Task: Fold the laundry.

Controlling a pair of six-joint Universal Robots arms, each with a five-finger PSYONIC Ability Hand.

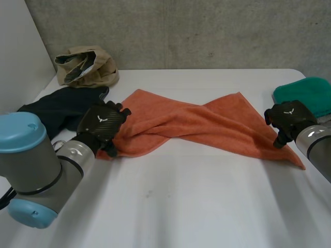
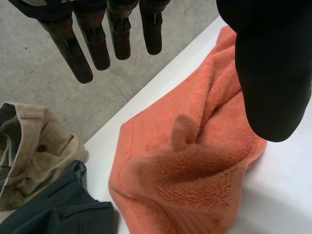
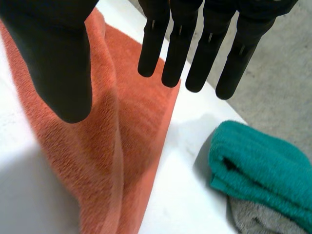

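Left arm (image 1: 31, 165) is sitting closest to the head camera, reaching in over the white counter (image 1: 181, 206).

- Left hand (image 1: 101, 123) (image 2: 273, 73) is hanging over the left end of the orange towel (image 1: 191, 126) (image 2: 195, 165). Fingers are straight and the thumb is spread apart, so the hand is released and grasping nothing.
- Right hand (image 1: 289, 116) (image 3: 53, 58) is hovering over the towel's right end, near its pointed corner. It is also released, with fingers straight and nothing between them and the thumb.
- Orange towel (image 3: 122, 126) is lying across the middle of the counter, twisted once along its length and bunched at the left end.
- Dark navy garment (image 1: 57, 108) (image 2: 58, 209) is lying just beside the towel's left end, with a crumpled tan garment (image 1: 85, 67) (image 2: 34, 146) behind it.
- Folded teal towel (image 1: 305, 95) (image 3: 263, 170) is resting near the right hand, stacked on a grey cloth (image 3: 258, 222).
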